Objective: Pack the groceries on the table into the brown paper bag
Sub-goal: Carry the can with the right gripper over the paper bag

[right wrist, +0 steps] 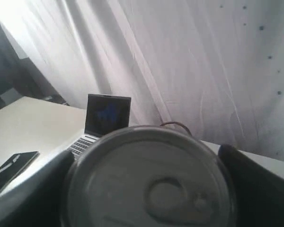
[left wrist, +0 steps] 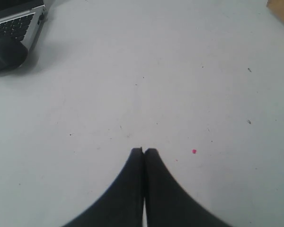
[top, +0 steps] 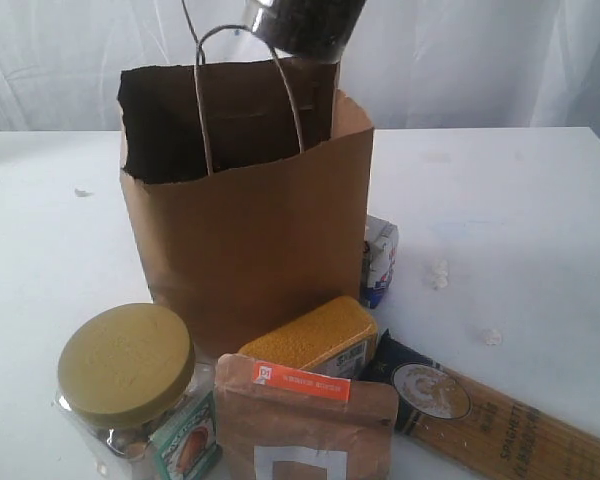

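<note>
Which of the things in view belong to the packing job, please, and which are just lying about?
For the job: brown paper bag; dark pull-tab can, held above the bag; clear jar with olive-yellow lid; brown pouch with orange label; yellow-grain pack; spaghetti pack; white-blue carton.
Lying about: laptop; phone; white curtain.

White table [top: 520, 190] (scuffed), paper bag [top: 270, 230], jar [top: 130, 390], pouch [top: 305, 430], spaghetti pack [top: 510, 430]
</note>
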Motion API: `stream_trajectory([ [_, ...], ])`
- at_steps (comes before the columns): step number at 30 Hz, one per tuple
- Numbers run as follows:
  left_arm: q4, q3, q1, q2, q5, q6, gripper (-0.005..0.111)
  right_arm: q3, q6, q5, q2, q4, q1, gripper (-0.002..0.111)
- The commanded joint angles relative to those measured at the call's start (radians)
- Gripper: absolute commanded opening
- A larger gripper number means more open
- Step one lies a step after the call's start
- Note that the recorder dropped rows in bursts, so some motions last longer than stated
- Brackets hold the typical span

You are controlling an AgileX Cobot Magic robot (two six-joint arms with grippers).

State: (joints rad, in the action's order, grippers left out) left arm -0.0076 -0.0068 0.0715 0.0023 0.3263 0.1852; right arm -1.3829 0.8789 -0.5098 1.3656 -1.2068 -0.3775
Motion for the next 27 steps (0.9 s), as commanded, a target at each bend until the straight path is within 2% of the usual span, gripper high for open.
stream_trajectory([
  [1,-0.006,0.007,-0.005,-0.002,0.015,-0.001,0.000,-0.011,0.129,0.052,0.036,-0.057,-0.030,0.026],
  [13,-0.006,0.007,-0.005,-0.002,0.015,-0.001,0.000,-0.025,0.148,0.194,0.066,-0.059,-0.035,0.026],
  [21,-0.006,0.007,-0.005,-0.002,0.015,-0.001,0.000,-0.117,0.173,0.250,0.062,-0.057,-0.035,0.026],
  [27,-0.006,0.007,-0.005,-0.002,0.015,-0.001,0.000,-0.117,0.193,0.155,0.132,-0.054,-0.035,0.026],
])
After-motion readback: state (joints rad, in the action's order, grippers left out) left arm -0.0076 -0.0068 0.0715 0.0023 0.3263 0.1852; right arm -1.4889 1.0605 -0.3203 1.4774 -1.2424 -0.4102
